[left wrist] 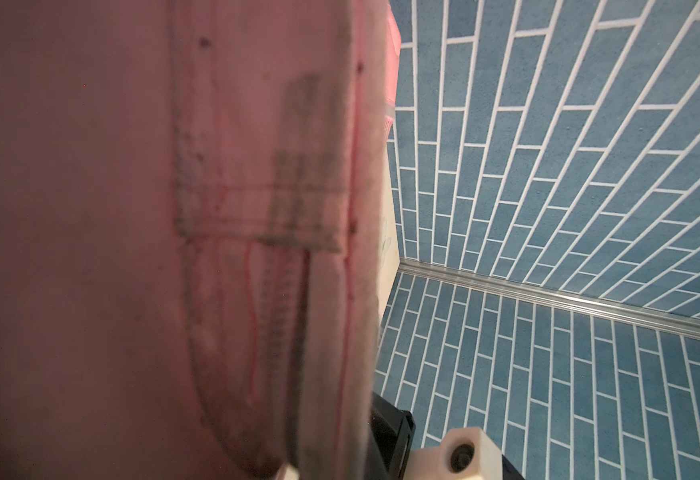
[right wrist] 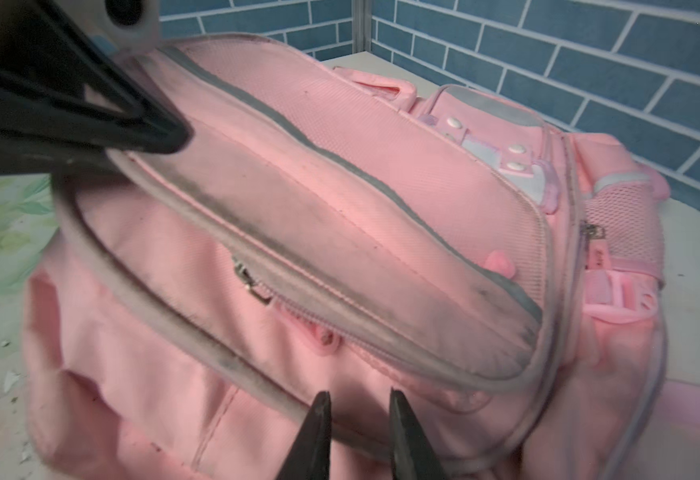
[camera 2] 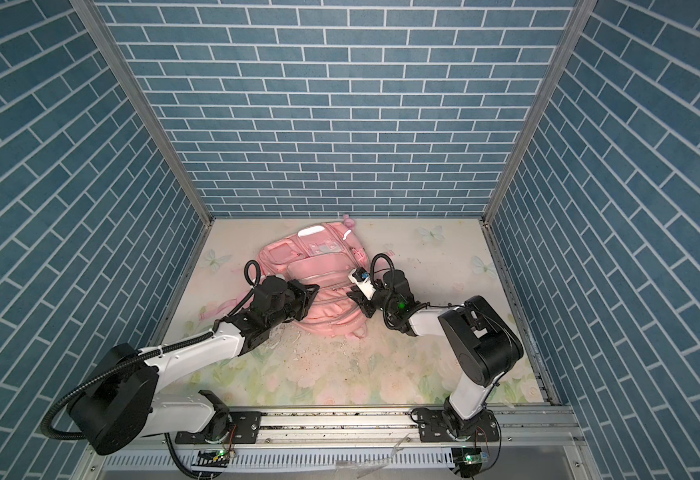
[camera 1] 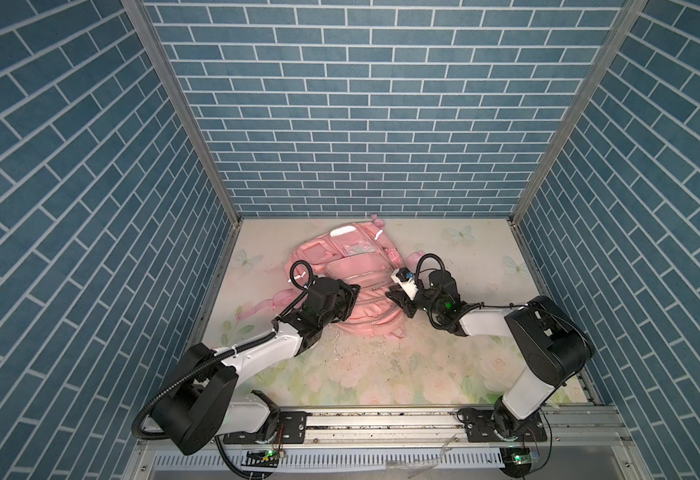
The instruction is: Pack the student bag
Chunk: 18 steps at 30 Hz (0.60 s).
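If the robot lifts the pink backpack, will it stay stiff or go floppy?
Probably floppy: the student bag is soft fabric, wrinkled and sagging on the table. It bends up where the left gripper pinches it, so the rest would likely droop. It shouldn't roll; it lies flat and wide.

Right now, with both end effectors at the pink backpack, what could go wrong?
The left end effector pinches only a piped edge of the student bag; that fabric may slip free. The right end effector, slightly open, sits short of the zipper pull and might grab loose cloth instead. Pink fabric fills the left wrist view, so a slip could go unseen.
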Each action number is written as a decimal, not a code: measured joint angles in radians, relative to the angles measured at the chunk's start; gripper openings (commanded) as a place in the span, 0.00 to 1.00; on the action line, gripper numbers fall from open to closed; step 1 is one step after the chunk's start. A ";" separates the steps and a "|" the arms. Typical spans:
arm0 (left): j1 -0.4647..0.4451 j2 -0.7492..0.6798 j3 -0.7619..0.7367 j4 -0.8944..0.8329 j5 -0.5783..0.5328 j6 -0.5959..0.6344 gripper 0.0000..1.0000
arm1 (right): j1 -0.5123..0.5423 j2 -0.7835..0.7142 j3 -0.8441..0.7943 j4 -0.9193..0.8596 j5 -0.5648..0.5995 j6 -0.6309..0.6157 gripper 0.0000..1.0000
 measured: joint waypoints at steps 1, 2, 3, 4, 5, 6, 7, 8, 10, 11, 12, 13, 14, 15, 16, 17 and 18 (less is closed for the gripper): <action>0.000 0.000 -0.001 0.000 0.000 0.000 0.00 | 0.002 0.001 0.007 0.004 0.004 -0.005 0.31; 0.001 0.000 -0.001 0.001 0.000 0.000 0.00 | 0.005 0.001 0.011 0.010 0.005 -0.015 0.31; 0.002 0.000 -0.001 0.002 0.000 0.000 0.00 | 0.010 0.001 0.013 0.015 0.004 -0.023 0.32; 0.002 0.000 -0.001 0.004 0.000 0.000 0.00 | 0.016 0.002 0.013 0.019 0.003 -0.031 0.32; 0.002 0.000 -0.001 0.005 0.000 0.000 0.00 | 0.023 0.002 0.013 0.022 0.002 -0.043 0.32; 0.002 0.000 -0.001 0.005 0.001 0.000 0.00 | 0.028 0.004 0.013 0.026 -0.003 -0.052 0.32; 0.002 0.000 -0.001 0.005 0.001 0.000 0.00 | 0.033 0.006 0.014 0.029 -0.007 -0.061 0.32; 0.002 0.000 -0.002 0.005 0.002 0.000 0.00 | 0.037 0.009 0.015 0.031 -0.010 -0.071 0.32; 0.002 0.000 -0.003 0.005 0.003 0.000 0.00 | 0.040 0.011 0.015 0.034 -0.013 -0.084 0.32; 0.002 0.000 -0.004 0.006 0.003 -0.001 0.00 | 0.041 0.011 0.015 0.035 -0.016 -0.091 0.32; 0.002 0.000 -0.004 0.006 0.003 -0.001 0.00 | 0.042 0.012 0.015 0.035 -0.019 -0.096 0.32; 0.002 0.000 -0.005 0.006 0.003 -0.001 0.00 | 0.042 0.012 0.015 0.035 -0.020 -0.098 0.32; 0.002 0.000 -0.005 0.006 0.003 -0.001 0.00 | 0.042 0.013 0.015 0.037 -0.022 -0.103 0.32; 0.002 0.000 -0.005 0.006 0.003 -0.001 0.00 | 0.043 0.016 0.016 0.037 -0.023 -0.103 0.31; 0.002 0.000 -0.005 0.007 0.004 -0.001 0.00 | 0.046 0.021 0.021 0.037 -0.024 -0.105 0.31; 0.002 0.000 -0.005 0.007 0.004 -0.002 0.00 | 0.051 0.029 0.029 0.034 -0.023 -0.105 0.31; 0.002 0.000 -0.005 0.006 0.004 -0.002 0.00 | 0.056 0.035 0.037 0.032 -0.023 -0.105 0.31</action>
